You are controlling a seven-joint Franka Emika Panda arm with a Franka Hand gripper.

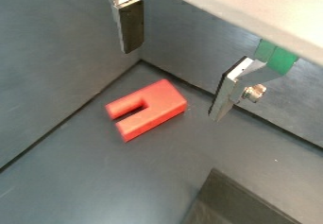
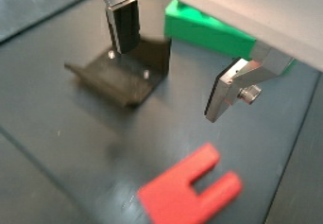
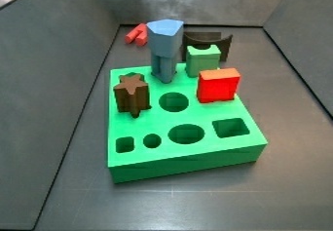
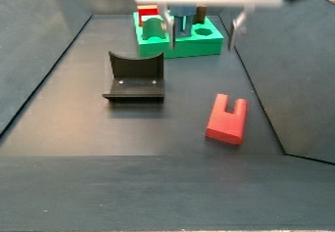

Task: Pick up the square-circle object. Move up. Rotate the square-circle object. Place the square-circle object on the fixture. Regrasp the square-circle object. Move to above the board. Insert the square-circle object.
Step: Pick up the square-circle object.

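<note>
Dull-red, the square-circle object (image 1: 146,109) lies flat on the dark floor, apart from the fixture (image 2: 124,69) and well away from the green board (image 3: 180,121); in these views it looks more like a notched block than a stemmed peg. Lying free with bare floor around it, it should be easy to reach from above. The hand (image 1: 182,60) hangs over it, its silver fingers (image 1: 130,25) spread open and empty, so the pick-up is not yet begun

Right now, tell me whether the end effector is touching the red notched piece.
Apart. In both wrist views the open end effector hangs above the floor, with bare floor between its fingers and the red notched piece.
</note>
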